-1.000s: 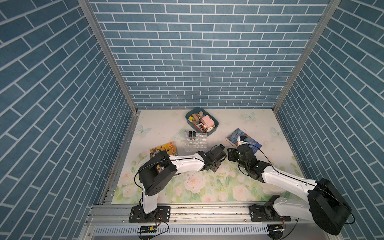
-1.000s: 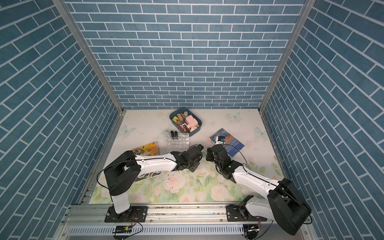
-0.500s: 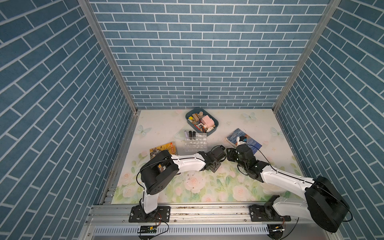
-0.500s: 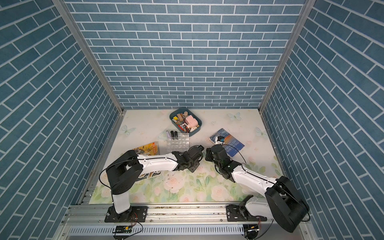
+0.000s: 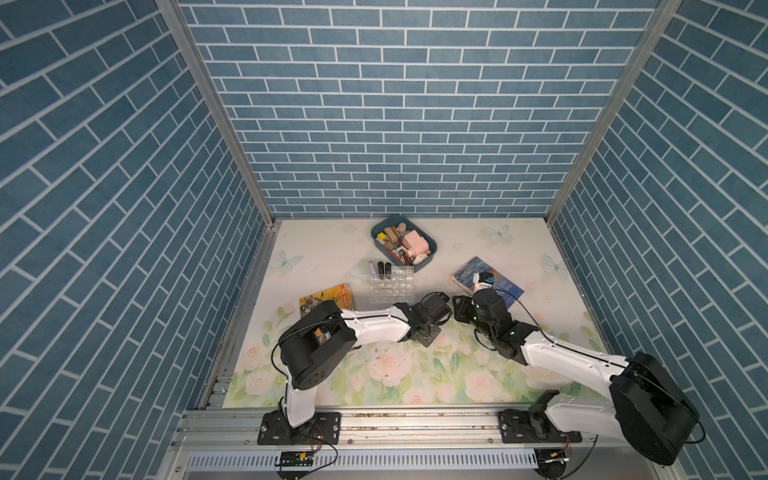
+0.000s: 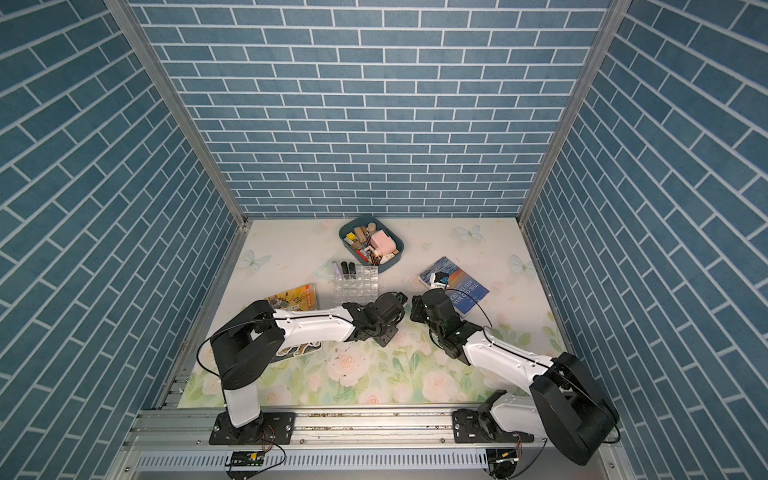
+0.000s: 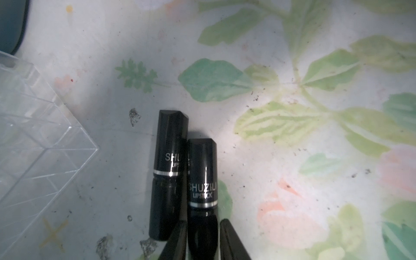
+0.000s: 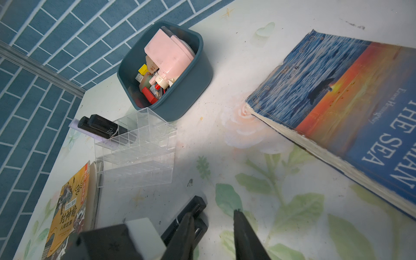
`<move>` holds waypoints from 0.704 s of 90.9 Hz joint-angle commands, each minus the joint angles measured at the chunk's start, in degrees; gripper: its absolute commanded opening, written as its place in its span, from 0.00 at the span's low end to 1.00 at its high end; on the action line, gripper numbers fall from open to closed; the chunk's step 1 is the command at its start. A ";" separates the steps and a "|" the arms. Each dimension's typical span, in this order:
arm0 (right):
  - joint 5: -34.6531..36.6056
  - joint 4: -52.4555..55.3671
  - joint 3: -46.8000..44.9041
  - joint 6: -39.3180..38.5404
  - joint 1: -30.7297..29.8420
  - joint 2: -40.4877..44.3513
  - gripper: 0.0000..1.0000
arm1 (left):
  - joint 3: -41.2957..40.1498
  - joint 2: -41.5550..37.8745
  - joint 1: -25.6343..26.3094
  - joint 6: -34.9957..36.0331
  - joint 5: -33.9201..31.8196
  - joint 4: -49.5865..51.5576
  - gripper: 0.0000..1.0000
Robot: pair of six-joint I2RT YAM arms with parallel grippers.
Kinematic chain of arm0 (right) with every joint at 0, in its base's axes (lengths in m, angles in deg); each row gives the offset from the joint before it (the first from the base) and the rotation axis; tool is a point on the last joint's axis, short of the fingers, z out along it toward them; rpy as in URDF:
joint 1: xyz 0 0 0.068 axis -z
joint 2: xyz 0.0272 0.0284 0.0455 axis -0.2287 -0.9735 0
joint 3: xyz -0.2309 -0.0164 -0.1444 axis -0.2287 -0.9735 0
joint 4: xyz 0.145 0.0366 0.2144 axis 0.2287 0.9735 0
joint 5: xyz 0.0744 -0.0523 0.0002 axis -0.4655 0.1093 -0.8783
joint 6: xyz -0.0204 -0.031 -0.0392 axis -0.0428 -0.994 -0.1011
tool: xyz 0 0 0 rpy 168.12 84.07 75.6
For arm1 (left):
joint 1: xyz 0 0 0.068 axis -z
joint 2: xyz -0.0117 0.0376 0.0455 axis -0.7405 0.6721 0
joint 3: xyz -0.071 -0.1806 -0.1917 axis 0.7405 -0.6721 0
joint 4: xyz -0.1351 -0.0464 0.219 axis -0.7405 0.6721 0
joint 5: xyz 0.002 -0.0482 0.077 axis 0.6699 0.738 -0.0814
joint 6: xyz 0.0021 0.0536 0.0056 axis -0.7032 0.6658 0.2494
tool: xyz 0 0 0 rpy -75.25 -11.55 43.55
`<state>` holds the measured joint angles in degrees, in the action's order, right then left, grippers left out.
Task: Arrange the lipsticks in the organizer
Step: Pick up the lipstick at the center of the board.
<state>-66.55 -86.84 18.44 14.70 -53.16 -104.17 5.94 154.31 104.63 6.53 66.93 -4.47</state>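
Acrylic organizer (image 5: 392, 284) stands mid-mat, with bare mat (image 5: 374, 374) open toward the front edge. By its near right corner my left gripper (image 7: 203, 221) pinches a black lipstick (image 7: 202, 175) lying flat (its twin (image 7: 170, 166) just beside); right gripper (image 8: 212, 213) hangs spread nearby. From above, both lipsticks are hidden.

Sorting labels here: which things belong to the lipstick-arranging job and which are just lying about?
Job: clear organizer; lilac lipstick and two black lipsticks in it; gripped black lipstick; loose black lipstick beside it.
Lying about: blue-grey tray; Hemingway paperback; yellow Chinese book.
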 commanded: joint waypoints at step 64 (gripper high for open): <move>0.89 -1.54 -2.64 2.73 0.39 1.96 0.33 | -0.99 2.40 0.95 -1.03 -3.38 4.26 0.29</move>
<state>-66.44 -87.63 16.32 15.99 -53.16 -103.21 4.78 154.20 105.09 6.07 65.77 -5.80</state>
